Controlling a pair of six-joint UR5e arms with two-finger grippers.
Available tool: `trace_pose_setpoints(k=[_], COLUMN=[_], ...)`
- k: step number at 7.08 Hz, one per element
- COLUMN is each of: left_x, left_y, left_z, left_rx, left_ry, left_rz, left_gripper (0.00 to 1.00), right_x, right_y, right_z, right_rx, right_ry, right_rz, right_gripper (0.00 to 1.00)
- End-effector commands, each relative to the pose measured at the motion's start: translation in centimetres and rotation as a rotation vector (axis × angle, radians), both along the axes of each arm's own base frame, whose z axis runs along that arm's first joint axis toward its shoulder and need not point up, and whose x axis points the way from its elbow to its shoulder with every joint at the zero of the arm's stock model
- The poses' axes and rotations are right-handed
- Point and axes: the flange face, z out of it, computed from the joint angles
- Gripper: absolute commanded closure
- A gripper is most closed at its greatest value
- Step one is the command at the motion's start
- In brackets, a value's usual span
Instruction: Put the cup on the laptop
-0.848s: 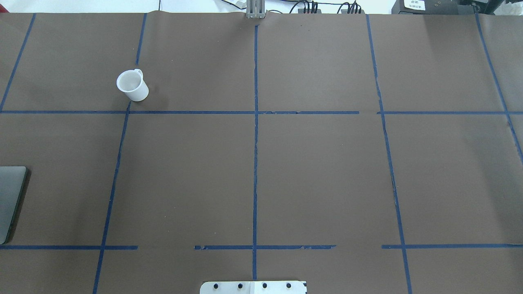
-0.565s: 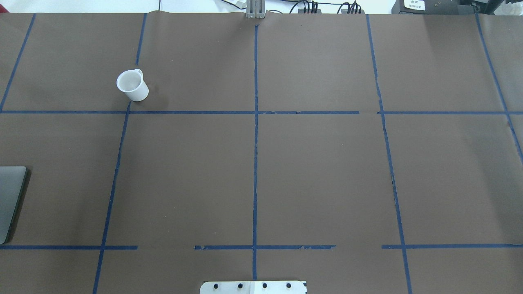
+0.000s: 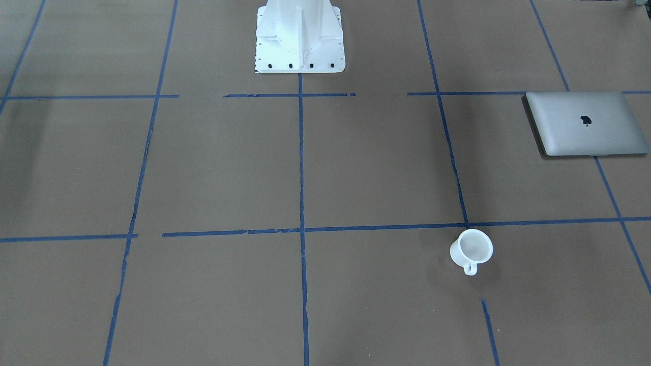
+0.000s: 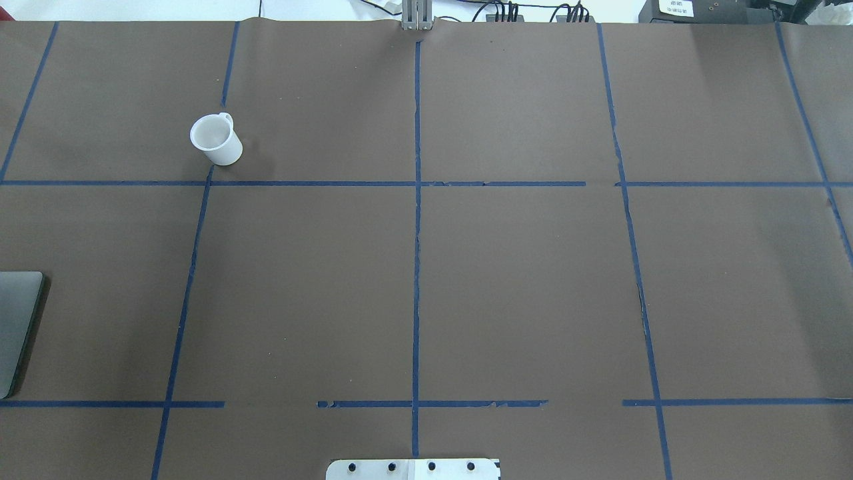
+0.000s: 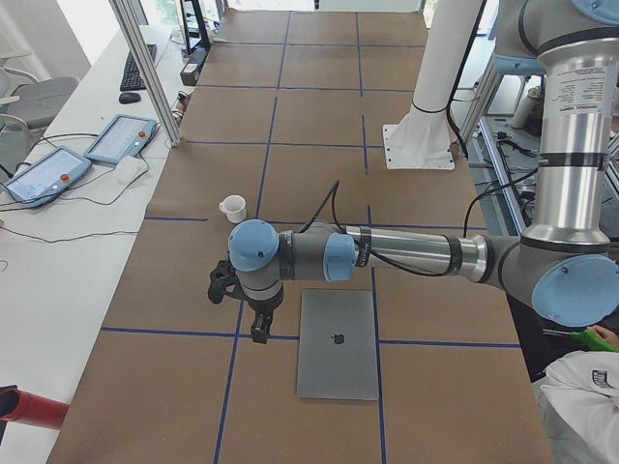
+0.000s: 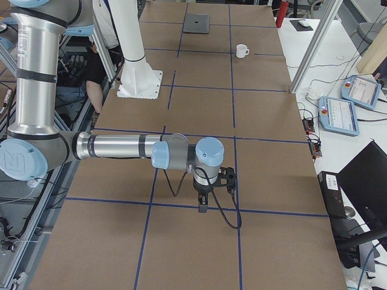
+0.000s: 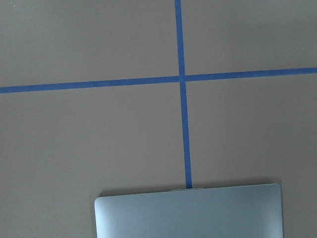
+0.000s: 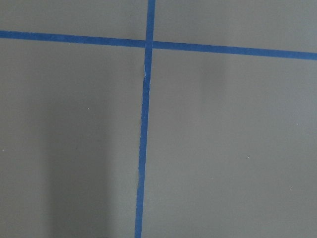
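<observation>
The cup [image 3: 471, 249] sits upright on the table [image 3: 356, 168], well apart from the closed laptop [image 3: 585, 123] (only marking: a dark apple logo), so the left gripper [image 5: 258, 332] near the laptop should probably pinch the rim opposite the handle, and both it and the right gripper [image 6: 202, 207] are too small to read as open or closed.

White cup [image 3: 471, 250] upright on table, closed silver laptop [image 3: 586, 123] well apart

The overhead's left edge crops the laptop [image 4: 18, 330]; left claw [image 5: 259, 332] and right claw [image 6: 202, 208] too small to read.
</observation>
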Motion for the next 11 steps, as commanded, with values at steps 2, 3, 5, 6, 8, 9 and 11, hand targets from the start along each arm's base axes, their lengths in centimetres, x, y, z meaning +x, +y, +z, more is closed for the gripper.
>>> trace_pose_setpoints(k=[2, 3, 5, 6, 8, 9, 11], left_x=[12.4, 16.6, 27.2, 30.4, 35.7, 37.3, 40.6], left_y=[-5.7, -7.7, -12.1, -16.1, -20.2, -21.7, -23.6], left_z=[-7.7, -10.8, -15.6, -17.9, -19.6, -20.1, -21.2], left_rx=[0.041, 0.036, 0.015, 0.010, 0.014, 0.003, -0.003], left_ry=[0.085, 0.102, 0.049, 0.045, 0.012, -0.013, 0.021], left_rz=[-0.037, -0.014, -0.014, -0.014, 0.015, -0.008, -0.033], left_gripper=[0.00, 0.00, 0.00, 0.00, 0.00, 0.00, 0.01], right_x=[0.0, 0.0, 0.0, 0.0, 0.0, 0.0, 0.0], right_y=[0.0, 0.0, -0.1, 0.0, -0.1, 0.0, -0.1], right_z=[0.0, 0.0, -0.1, 0.0, -0.1, 0.0, -0.1], right_rx=[0.001, 0.001, 0.002, -0.001, 0.002, 0.001, 0.002], right_ry=[0.000, 0.000, 0.000, 0.000, 0.000, 0.000, 0.000], right_rz=[0.000, 0.000, 0.000, 0.000, 0.000, 0.000, 0.000], right_gripper=[0.00, 0.00, 0.00, 0.00, 0.00, 0.00, 0.00])
